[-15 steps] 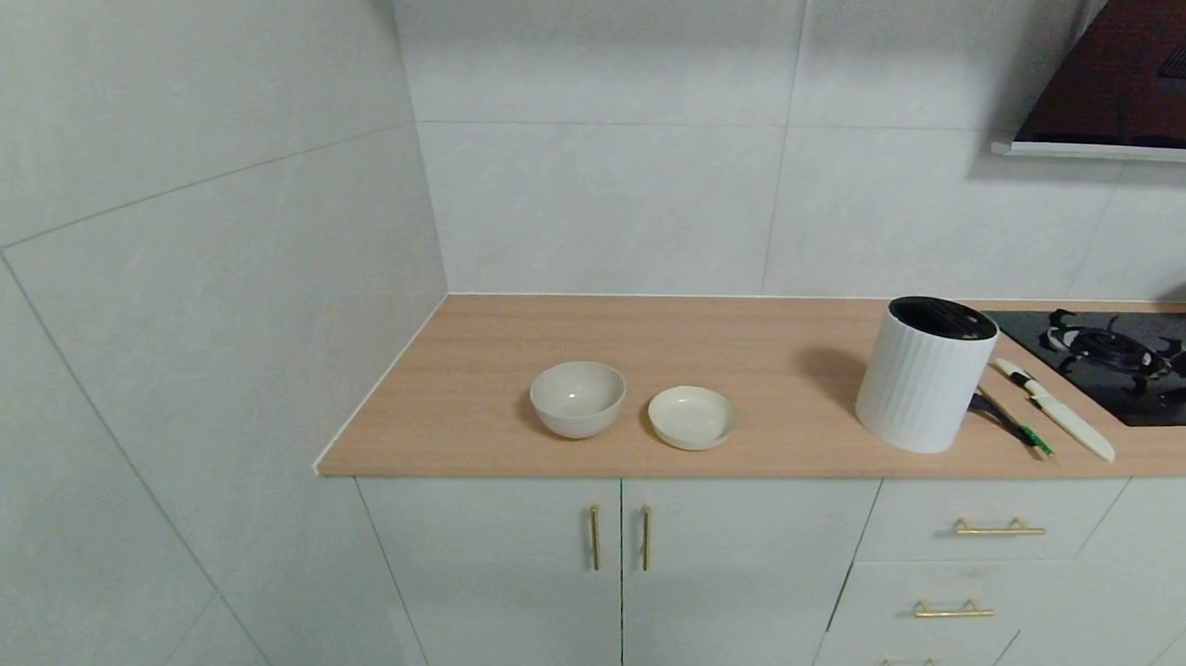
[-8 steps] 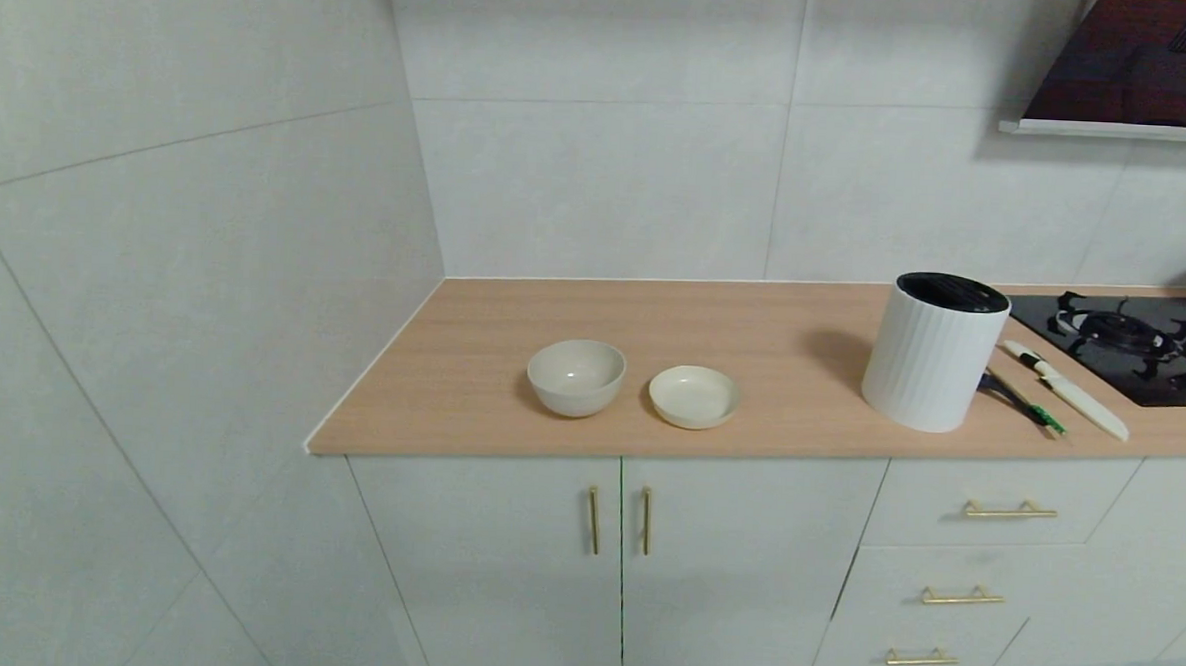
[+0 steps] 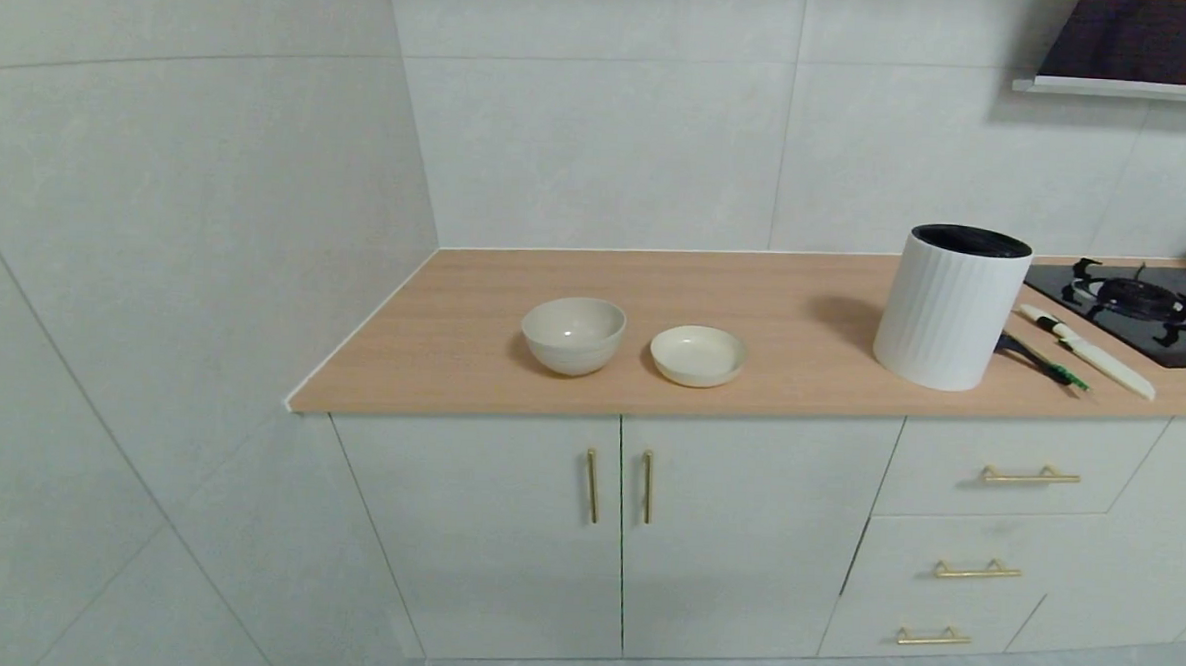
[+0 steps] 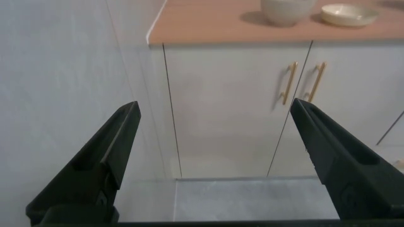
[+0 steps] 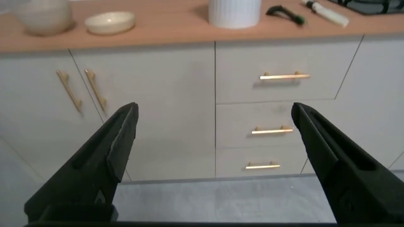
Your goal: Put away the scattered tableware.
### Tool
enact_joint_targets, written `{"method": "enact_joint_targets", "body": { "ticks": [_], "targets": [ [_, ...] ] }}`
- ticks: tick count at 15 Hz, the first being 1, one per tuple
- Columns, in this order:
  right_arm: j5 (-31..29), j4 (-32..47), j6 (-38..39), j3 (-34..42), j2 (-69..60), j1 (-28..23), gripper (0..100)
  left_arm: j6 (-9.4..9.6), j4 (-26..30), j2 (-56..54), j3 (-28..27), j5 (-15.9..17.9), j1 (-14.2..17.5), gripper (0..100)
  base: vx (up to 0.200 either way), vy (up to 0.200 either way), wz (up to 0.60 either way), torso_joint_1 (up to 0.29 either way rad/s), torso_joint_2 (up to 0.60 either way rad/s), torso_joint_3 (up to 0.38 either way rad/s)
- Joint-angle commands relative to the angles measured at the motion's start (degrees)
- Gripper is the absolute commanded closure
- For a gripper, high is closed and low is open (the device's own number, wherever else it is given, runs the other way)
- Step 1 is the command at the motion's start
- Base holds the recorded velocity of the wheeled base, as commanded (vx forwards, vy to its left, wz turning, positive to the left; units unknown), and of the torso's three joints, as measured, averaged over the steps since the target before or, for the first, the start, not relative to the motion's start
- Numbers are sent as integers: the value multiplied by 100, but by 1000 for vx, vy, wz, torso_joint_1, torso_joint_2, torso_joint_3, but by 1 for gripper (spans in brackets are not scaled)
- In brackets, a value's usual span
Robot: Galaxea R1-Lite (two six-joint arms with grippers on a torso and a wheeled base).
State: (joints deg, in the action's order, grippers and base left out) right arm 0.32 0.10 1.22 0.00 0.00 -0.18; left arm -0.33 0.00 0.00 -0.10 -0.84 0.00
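Note:
A beige bowl and a shallow cream dish sit side by side on the wooden countertop. A white ribbed canister stands to their right, with a black-and-green utensil and a white knife beyond it. My left gripper is open, low in front of the cabinet doors, with the bowl and dish above it. My right gripper is open facing the drawers, below the dish, canister and knife.
A black gas hob lies at the counter's right end under a range hood. Below are double cabinet doors with gold handles and drawers. Tiled walls close the left side and back.
The head view has shifted: the counter and everything on it sit lower-angled and nearer, so the camera moved. The tableware has not moved on the counter.

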Motion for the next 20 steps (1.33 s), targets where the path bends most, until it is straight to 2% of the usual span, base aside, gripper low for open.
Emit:
{"method": "enact_joint_targets", "body": {
  "ticks": [1, 12, 20],
  "targets": [
    [3, -1, 1, 0, 9, 1, 0, -2, 0, 0, 1, -4, 0, 0, 0, 0, 0, -232, 520, 290],
    [3, -1, 1, 0, 0, 1, 0, -2, 0, 0, 1, -4, 0, 0, 0, 0, 0, -201, 497, 292],
    [3, -1, 1, 0, 0, 1, 0, -2, 0, 0, 1, -4, 0, 0, 0, 0, 0, -148, 462, 313]
  ]
}}
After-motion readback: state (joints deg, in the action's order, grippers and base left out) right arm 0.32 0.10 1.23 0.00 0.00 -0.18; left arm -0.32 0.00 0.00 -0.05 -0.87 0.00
